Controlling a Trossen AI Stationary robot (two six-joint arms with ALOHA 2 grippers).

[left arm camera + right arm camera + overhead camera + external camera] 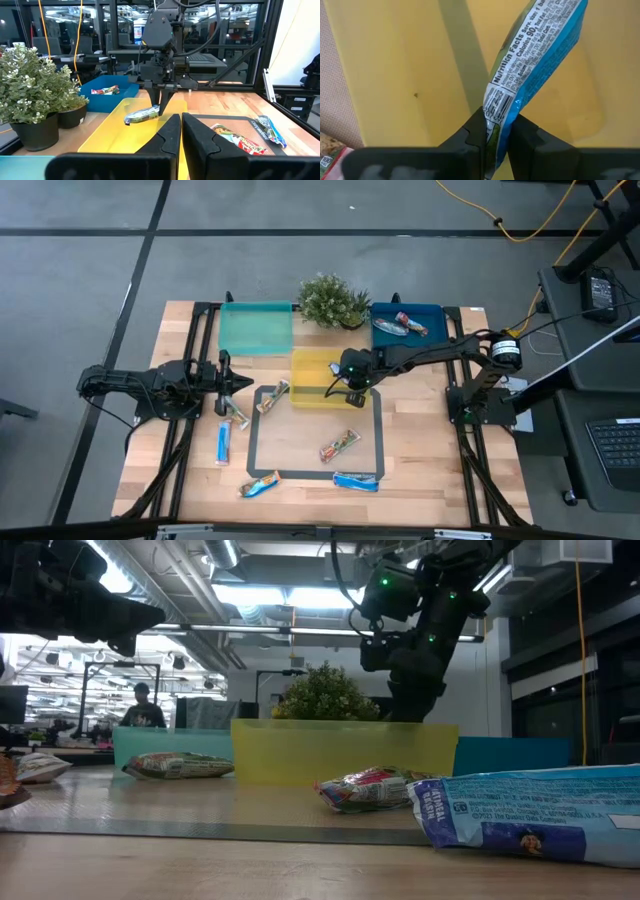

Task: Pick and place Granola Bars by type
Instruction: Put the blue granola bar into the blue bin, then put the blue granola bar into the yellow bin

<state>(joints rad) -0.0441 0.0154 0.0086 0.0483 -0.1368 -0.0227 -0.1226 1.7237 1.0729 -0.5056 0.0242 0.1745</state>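
— Yellow plastic tray (pixel 310 375) at centre frame in the high view; right hand (pixel 352 393) over its right end, pinching one end of a blue foil-wrapped bar (pixel 535 55). Seen in the right wrist view: fingers (pixel 472 137) clamped on the wrapper's crimped end, rest of the bar hanging over the yellow floor of the tray.

— And the left hand (pixel 243 380)?

— Left of centre, above the wooden table (pixel 420 460), pressed together, holding nothing. Just below it, a tan bar (pixel 237 417) and a blue bar (pixel 222 443).

— Other bars?

— One tan bar (pixel 272 395) on the left edge of the grey-taped square (pixel 377 442). One red-printed silvery bar (pixel 340 446) inside the square. Along the square's lower edge, an orange-and-blue bar (pixel 259 486) at lower left and another blue bar (pixel 356 481) to the right. Two more wrapped bars (pixel 400 326) in the dark blue tray (pixel 432 316) at upper right. Teal tray (pixel 256 328) at upper left, with a small potted plant (pixel 332 301) between the teal and blue trays.
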